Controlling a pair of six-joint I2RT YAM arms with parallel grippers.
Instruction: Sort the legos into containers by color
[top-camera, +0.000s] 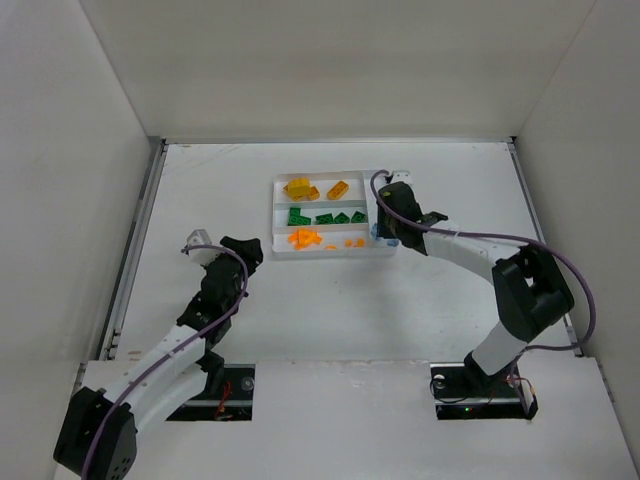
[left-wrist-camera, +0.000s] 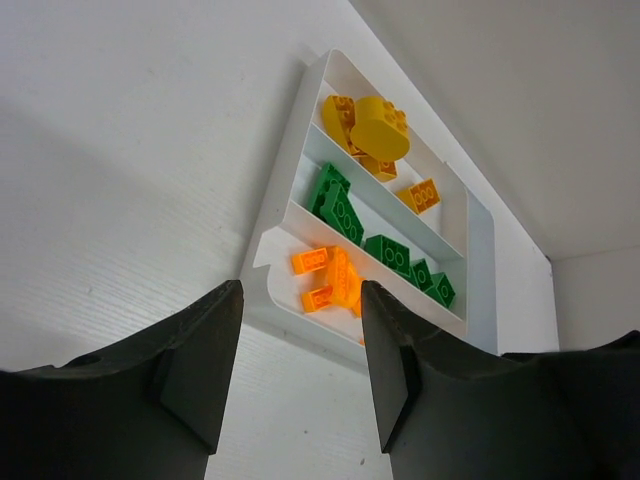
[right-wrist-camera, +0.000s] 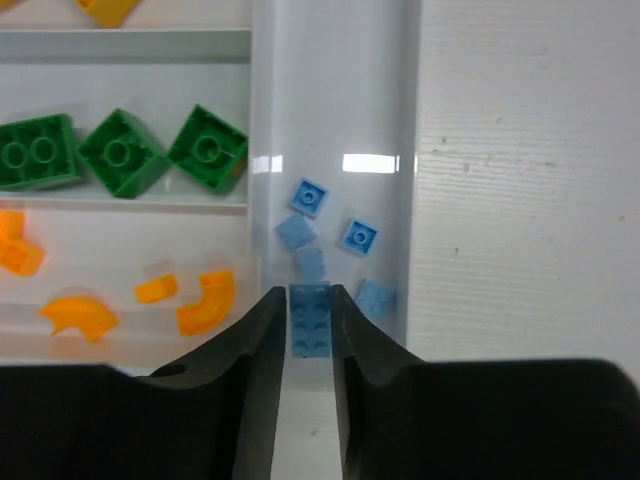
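The white tray (top-camera: 277, 215) holds yellow bricks (top-camera: 300, 187) in its far slot, green bricks (top-camera: 325, 216) in the middle slot and orange bits (top-camera: 303, 238) in the near slot. My right gripper (right-wrist-camera: 310, 312) is opening around a pale blue brick (right-wrist-camera: 310, 322), right over the narrow side slot, where several small pale blue pieces (right-wrist-camera: 358, 235) lie. In the top view it (top-camera: 383, 232) is at the tray's right end. My left gripper (left-wrist-camera: 300, 340) is open and empty, above bare table to the left of the tray (left-wrist-camera: 275, 215); the top view shows it too (top-camera: 248, 250).
White walls close in the table on the left, back and right. A metal rail (top-camera: 135, 240) runs along the table's left edge. The right arm's cable (top-camera: 500, 238) loops over the table to the right of the tray.
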